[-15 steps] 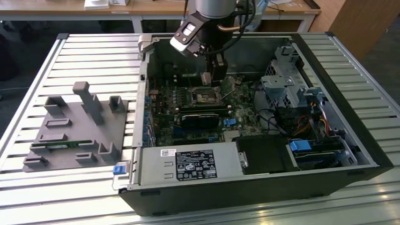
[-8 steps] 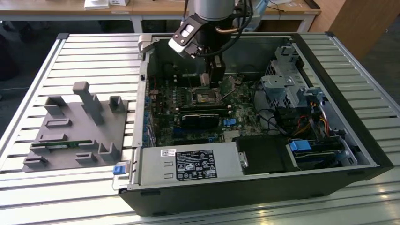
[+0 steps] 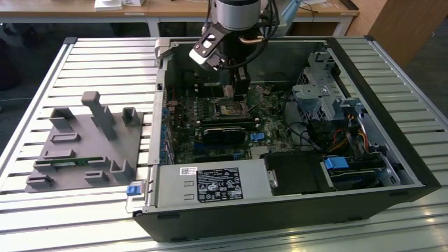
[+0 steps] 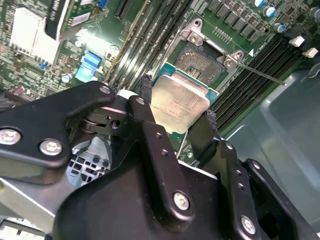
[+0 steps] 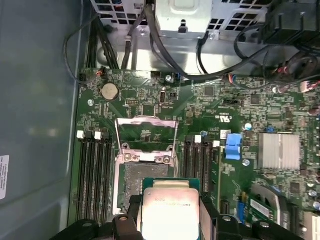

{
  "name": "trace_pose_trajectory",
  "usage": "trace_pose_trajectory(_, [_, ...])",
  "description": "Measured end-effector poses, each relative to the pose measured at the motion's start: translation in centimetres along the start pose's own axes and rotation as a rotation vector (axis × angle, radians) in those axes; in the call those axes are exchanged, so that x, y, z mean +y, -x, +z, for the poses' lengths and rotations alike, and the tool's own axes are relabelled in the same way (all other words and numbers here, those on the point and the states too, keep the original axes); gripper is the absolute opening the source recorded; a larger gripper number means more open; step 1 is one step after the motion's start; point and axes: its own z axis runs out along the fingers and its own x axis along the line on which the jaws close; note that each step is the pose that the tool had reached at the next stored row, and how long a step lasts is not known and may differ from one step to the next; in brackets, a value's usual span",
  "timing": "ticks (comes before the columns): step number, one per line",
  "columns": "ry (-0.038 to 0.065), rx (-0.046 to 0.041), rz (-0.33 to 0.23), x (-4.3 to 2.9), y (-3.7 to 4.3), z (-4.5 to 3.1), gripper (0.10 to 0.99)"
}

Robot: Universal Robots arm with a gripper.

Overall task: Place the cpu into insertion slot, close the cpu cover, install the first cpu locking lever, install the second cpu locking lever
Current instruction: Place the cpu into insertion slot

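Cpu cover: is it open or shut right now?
Open. In the first wrist view the cover stands swung back off the bare slot, with the cpu not yet in it.

A pale slatted metal table [image 3: 42,73] stands before light wooden desks [image 3: 175,9] and a wooden cabinet [image 3: 399,23].

A robotics lab or test workshop is indicated. An opened computer case [image 3: 280,218] is laid on a slatted aluminium bench [image 3: 35,79]; a grey moulded parts fixture [image 3: 98,152] is set beside the case, wooden desks [image 3: 175,8] are seen beyond it, and the cpu [image 5: 171,210] is held over its board by a robot gripper [image 4: 176,101].
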Motion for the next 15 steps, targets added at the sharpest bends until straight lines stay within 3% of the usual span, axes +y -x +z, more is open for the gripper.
trace_pose_trajectory(15, [0.002,-0.0011,0.0,-0.15,-1.33,2.4,0.541])
